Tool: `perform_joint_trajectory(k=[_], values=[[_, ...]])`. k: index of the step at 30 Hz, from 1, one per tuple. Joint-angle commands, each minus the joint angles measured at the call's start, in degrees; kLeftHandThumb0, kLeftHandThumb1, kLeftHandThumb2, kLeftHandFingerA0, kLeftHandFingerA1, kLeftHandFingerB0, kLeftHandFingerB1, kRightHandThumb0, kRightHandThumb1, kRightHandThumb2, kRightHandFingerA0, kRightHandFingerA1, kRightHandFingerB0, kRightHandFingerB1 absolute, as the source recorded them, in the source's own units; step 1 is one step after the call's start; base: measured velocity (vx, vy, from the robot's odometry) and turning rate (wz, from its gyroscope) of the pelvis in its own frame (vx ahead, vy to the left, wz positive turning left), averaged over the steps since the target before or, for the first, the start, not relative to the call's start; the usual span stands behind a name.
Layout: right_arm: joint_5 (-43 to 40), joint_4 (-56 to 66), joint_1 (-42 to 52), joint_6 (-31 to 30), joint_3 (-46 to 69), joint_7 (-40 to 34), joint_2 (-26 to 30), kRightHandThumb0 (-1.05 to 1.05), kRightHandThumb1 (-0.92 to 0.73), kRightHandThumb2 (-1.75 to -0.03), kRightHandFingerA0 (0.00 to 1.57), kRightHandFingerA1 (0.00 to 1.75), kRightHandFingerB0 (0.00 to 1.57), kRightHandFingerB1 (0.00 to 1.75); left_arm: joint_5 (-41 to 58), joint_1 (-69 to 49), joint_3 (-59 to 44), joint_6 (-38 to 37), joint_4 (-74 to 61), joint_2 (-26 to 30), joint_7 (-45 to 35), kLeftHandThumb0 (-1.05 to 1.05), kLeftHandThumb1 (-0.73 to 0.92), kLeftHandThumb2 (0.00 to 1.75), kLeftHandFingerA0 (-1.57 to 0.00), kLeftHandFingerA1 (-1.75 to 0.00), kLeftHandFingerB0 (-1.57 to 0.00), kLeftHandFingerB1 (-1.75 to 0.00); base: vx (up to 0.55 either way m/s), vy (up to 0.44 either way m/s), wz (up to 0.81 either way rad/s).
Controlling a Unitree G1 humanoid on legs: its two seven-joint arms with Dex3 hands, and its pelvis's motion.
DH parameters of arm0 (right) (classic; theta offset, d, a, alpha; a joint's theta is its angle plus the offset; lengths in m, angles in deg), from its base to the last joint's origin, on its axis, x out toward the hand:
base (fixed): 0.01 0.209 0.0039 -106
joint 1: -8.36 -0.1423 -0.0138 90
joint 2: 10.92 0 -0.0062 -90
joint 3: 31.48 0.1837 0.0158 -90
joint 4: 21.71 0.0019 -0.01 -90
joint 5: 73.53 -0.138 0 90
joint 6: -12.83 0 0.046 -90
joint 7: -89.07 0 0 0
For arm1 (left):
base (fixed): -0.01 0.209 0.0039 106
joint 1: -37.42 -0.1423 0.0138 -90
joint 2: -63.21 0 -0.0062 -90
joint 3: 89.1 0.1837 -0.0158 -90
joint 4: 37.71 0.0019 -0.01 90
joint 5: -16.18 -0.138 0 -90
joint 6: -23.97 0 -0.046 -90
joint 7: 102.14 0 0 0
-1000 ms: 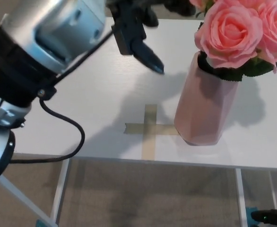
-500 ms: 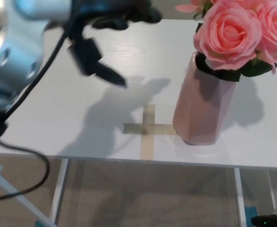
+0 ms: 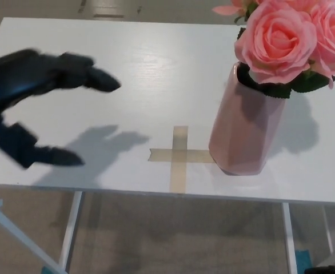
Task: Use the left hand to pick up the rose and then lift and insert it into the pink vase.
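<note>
The pink vase (image 3: 244,128) stands upright on the white table (image 3: 156,63), just right of a tape cross (image 3: 180,155). Pink roses (image 3: 279,37) with green leaves fill its mouth at the top right. My left hand (image 3: 33,108) hovers over the table's left side, blurred by motion, open with fingers and thumb spread and nothing held. It is well apart from the vase. A dark tip of my right hand shows at the bottom right edge.
The table's front edge runs along the bottom, with a white metal frame leg (image 3: 70,237) and brown floor below. Bare tabletop lies between my left hand and the vase.
My left arm has drawn back to the left and down, away from the vase, until only the open hand shows. The vase and roses have not moved.
</note>
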Motion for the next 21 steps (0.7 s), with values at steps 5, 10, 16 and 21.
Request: perform_joint_trajectory(k=[5,10,16,21], values=[[0.86,-1.03,2.46,0.57,-0.42,-1.03,0.42,-0.34,-0.66,-0.59,0.60,0.41,0.53,0.39,22.44,-34.87,-31.32,-13.99,-15.94,-13.64,-7.94,-0.62,0.37,0.69,-0.19,-0.40,-0.35,-0.41,0.00,0.000,0.00],[0.44,-1.06,2.35,0.67,-0.04,-1.06,0.47,-0.34,-0.66,-0.59,0.60,0.41,0.54,0.39,27.06,-44.33,-34.46,-17.55,-14.19,-16.50,-11.34,-0.57,0.40,0.55,-0.29,-0.36,-0.40,-0.36,0.00,0.000,0.00],[0.05,-0.92,2.78,0.89,0.33,-1.18,0.28,-0.33,-0.66,-0.59,0.60,0.41,0.55,0.39,21.07,-52.28,-26.45,-24.00,-2.22,-20.09,-7.84,-0.50,0.44,0.54,-0.44,-0.39,-0.43,-0.36,0.00,0.000,0.00],[-0.11,-0.67,3.21,1.51,0.50,-1.98,-0.30,-0.33,-0.66,-0.59,0.60,0.41,0.55,0.39,0.26,-42.89,-11.70,-28.00,31.51,-20.82,14.94,-0.57,0.46,0.77,-0.40,-0.49,-0.36,-0.45,0.00,0.000,0.00]])
